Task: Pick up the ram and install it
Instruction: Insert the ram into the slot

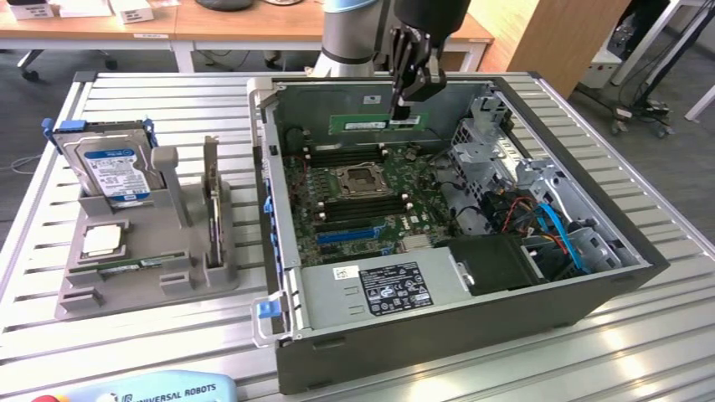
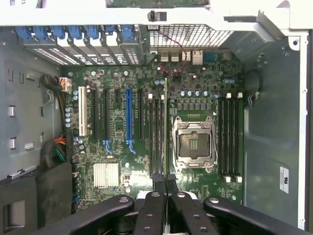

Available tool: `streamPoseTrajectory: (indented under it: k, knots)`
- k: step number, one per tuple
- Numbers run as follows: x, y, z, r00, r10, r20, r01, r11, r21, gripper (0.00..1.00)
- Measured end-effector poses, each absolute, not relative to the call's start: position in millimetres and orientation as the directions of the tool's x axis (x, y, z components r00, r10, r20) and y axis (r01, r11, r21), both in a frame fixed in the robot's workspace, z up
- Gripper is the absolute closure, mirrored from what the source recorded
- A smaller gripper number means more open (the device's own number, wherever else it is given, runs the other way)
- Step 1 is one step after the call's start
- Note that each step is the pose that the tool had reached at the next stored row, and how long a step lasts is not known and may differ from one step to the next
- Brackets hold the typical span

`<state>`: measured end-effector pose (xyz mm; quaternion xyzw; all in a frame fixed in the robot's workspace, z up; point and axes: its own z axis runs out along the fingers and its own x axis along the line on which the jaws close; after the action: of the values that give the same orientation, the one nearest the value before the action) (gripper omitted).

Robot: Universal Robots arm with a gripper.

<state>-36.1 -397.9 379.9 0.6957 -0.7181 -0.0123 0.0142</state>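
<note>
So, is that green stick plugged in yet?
Out: the ram hangs in the gripper, clear above the motherboard.

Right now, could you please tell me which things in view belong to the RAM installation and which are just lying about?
Part of the job:
- ram, held in the gripper
- memory slots
- open computer case

Lying about:
- hard drive
- processor chip
- grey holder

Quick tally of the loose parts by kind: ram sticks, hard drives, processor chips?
Ram sticks: 2, the ram held in the gripper and a second stick lying in the grey holder
Hard drive: 1
Processor chip: 1
Total: 4
</note>
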Motion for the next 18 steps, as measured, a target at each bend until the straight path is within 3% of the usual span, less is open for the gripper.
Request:
streamPoseTrajectory:
  k: [18]
  knots:
    - [-36.1, -397.9, 355.9, -0.032, -0.999, 0.003, -0.999, 0.032, 0.038, 0.88]
